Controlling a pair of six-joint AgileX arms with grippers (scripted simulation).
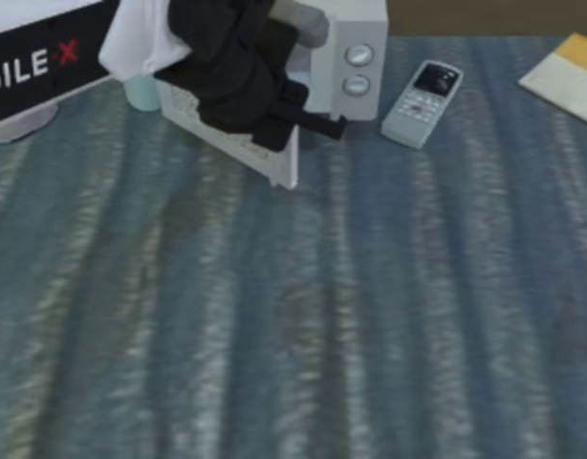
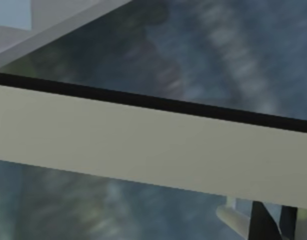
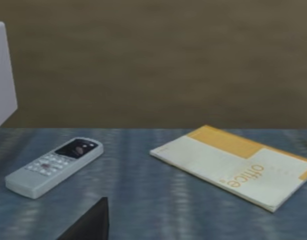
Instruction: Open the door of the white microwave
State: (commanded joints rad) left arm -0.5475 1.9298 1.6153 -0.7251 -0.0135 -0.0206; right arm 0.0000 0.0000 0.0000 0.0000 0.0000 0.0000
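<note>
The white microwave stands at the table's back, its two silver knobs facing the front. Its door is swung out towards the left and front, but only partly open. My left gripper reaches over the door's free edge, shut on the handle there. In the left wrist view the door's pale edge crosses the frame, and the rounded handle runs in between the dark fingers. My right gripper is outside the top view; only one dark fingertip shows in its wrist view.
A grey remote control lies just right of the microwave. A white and yellow booklet lies at the back right. A pale green cylinder stands behind the open door, near the left arm's base.
</note>
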